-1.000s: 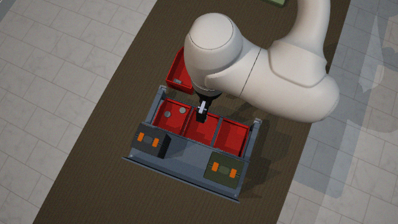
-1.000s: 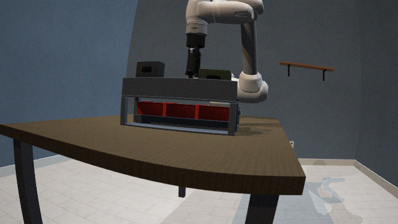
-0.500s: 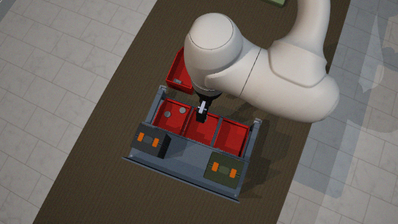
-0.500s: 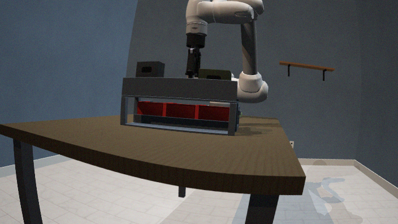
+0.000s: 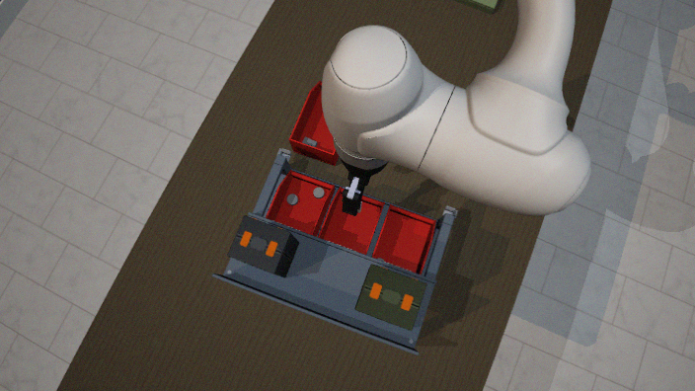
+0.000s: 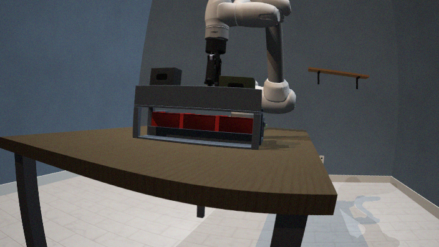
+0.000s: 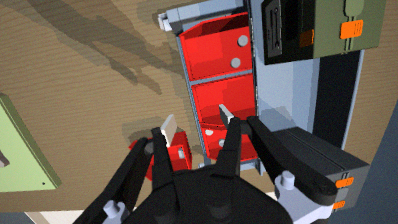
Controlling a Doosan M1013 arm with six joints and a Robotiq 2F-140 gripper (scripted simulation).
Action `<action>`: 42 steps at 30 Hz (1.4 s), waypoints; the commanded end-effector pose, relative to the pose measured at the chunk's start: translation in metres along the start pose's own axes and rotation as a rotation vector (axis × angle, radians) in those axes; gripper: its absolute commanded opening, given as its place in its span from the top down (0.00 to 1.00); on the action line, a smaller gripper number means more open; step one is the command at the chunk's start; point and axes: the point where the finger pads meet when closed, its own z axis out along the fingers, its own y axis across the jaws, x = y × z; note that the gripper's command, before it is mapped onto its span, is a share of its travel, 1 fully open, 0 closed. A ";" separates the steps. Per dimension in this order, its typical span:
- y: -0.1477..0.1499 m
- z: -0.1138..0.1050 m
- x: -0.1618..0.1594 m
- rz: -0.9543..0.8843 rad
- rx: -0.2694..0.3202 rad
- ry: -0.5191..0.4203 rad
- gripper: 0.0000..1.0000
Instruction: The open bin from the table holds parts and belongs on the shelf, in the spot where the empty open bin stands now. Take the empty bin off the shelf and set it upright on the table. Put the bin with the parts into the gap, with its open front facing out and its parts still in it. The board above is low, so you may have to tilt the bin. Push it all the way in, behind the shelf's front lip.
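The grey shelf (image 5: 336, 247) holds three red open bins. The left bin (image 5: 298, 202) holds two grey discs. The middle bin (image 5: 352, 224) looks empty, and it also shows in the wrist view (image 7: 225, 100). The right bin (image 5: 406, 238) is partly under the top board. A fourth red bin (image 5: 312, 129) with a grey part stands on the table behind the shelf, half hidden by my arm; in the wrist view (image 7: 172, 155) my fingers partly cover it. My gripper (image 5: 351, 199) points down over the middle bin's rear edge, open and empty. Its fingertips straddle that edge.
A dark box (image 5: 262, 245) with orange latches and an olive box (image 5: 391, 296) sit on the shelf's top board. A green plate (image 7: 20, 150) lies on the table behind the shelf. A wooden wall shelf (image 6: 338, 73) hangs far off.
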 end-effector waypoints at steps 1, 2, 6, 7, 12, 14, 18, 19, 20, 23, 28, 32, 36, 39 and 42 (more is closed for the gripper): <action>0.000 0.002 0.000 0.000 0.000 0.000 0.38; 0.000 0.002 0.000 0.000 0.000 0.000 0.38; 0.000 0.008 0.000 0.000 0.000 0.000 0.38; 0.000 0.010 0.000 0.000 0.000 0.000 0.38; 0.000 0.019 0.000 0.000 0.000 0.000 0.38; 0.000 0.023 0.000 0.000 0.000 0.000 0.38; 0.000 0.029 0.000 0.000 0.000 0.000 0.38; 0.000 0.029 0.000 0.000 0.000 0.000 0.38; 0.000 0.032 0.000 0.000 0.000 0.000 0.38; 0.000 0.038 0.000 0.000 0.000 0.000 0.38; 0.000 0.048 0.000 0.000 0.000 0.000 0.38; 0.000 0.054 0.000 0.000 0.000 0.000 0.38; 0.000 0.056 0.000 0.000 0.000 0.000 0.38; 0.000 0.059 0.000 0.000 0.000 0.000 0.38; 0.000 0.061 0.000 0.000 0.000 0.000 0.38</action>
